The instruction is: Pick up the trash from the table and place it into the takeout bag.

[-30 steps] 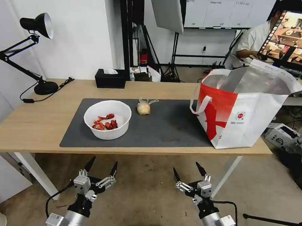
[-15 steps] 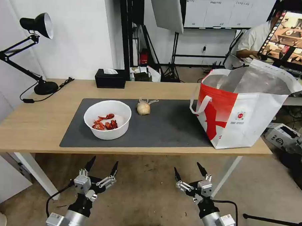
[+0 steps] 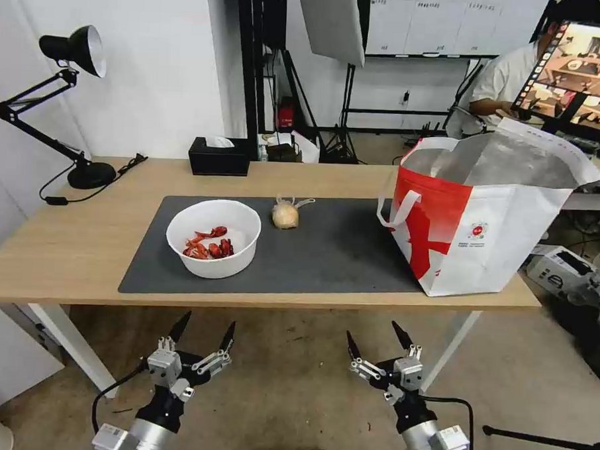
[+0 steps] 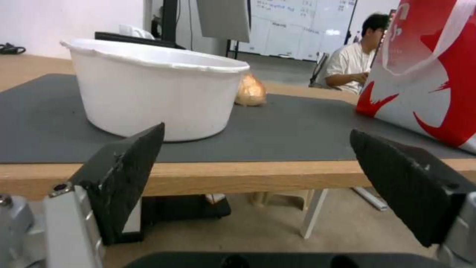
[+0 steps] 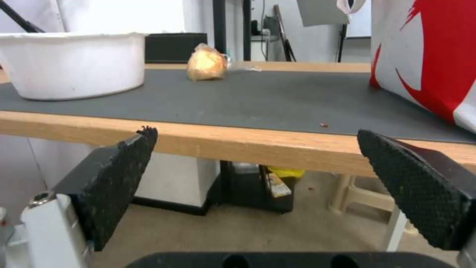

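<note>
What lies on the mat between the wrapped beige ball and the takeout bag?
Nothing: in the head view the dark grey mat is bare between the wrapped beige ball and the takeout bag.

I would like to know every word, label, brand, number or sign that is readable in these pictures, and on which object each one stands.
No text can be read with certainty.
Small red logo on the takeout bag: round mark with a line of print under it, too small to read.
Whiteboard behind the table: handwritten lines, too blurred to read.
Monitor at the far right: pictures, no legible words.
Black tissue box: no label visible.
</note>
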Controlling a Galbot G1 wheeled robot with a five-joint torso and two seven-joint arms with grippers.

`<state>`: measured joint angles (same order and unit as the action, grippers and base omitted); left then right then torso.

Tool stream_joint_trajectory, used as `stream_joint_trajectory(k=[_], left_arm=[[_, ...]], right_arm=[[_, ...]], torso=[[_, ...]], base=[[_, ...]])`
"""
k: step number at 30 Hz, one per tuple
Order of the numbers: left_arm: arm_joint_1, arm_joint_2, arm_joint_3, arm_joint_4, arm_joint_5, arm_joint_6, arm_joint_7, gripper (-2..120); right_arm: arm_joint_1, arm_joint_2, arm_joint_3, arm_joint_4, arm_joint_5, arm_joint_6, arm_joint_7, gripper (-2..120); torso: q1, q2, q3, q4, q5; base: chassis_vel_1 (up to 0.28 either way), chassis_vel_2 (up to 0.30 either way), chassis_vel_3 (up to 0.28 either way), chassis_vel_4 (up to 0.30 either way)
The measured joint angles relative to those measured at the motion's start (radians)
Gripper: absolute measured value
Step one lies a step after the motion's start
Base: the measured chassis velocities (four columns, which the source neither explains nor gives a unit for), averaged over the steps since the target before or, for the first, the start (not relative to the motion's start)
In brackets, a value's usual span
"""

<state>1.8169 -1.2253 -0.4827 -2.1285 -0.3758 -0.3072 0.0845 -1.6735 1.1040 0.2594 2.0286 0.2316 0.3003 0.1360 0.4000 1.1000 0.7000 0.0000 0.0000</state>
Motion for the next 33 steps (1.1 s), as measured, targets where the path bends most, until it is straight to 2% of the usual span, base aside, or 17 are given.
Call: stream_joint_trajectory(k=[7,13,20,25,27,31,33], left_arm=[[0.001,-0.001,0.000,0.001,0.002,0.000,0.000,100],[0.002,0.002,-0.003,0.001,0.002,0.001,0.000,100],[0.002,0.001,-0.006,0.000,0.004,0.002,-0.001,100],[0.005,0.000,-0.012,0.005,0.007,0.002,-0.003,100],[0.007,-0.001,-0.019,0.005,0.007,0.002,-0.003,100],[0.007,-0.002,-0.027,0.000,0.005,0.002,-0.004,100],[0.009,-0.004,-0.034,-0.002,0.004,0.002,-0.005,100]], right_arm=[[0.020,-0.012,-0.007,0.026,0.016,-0.028,0.006,100],[0.126,-0.066,-0.019,0.079,0.101,-0.094,0.003,100],[0.383,-0.149,-0.061,0.109,0.255,-0.230,-0.026,100],[0.508,-0.172,-0.102,0.107,0.321,-0.292,-0.021,100],[0.607,-0.180,-0.143,0.081,0.353,-0.328,-0.008,100],[0.703,-0.182,-0.188,0.045,0.363,-0.367,0.010,100],[0.800,-0.179,-0.244,0.001,0.383,-0.409,0.034,100]], torso=[[0.000,0.000,0.000,-0.0001,0.0001],[0.000,0.000,0.000,-0.0001,0.0001],[0.000,0.000,0.000,0.0002,0.0001],[0.000,0.000,0.000,0.0000,0.0000],[0.000,0.000,0.000,0.0000,-0.0001],[0.000,0.000,0.000,0.0000,0.0000],[0.000,0.000,0.000,-0.0001,-0.0001]], base=[[0.000,0.000,0.000,0.000],[0.000,0.000,0.000,0.000],[0.000,0.000,0.000,0.000],[0.000,0.000,0.000,0.000],[0.000,0.000,0.000,0.000],[0.000,0.000,0.000,0.000],[0.000,0.000,0.000,0.000]])
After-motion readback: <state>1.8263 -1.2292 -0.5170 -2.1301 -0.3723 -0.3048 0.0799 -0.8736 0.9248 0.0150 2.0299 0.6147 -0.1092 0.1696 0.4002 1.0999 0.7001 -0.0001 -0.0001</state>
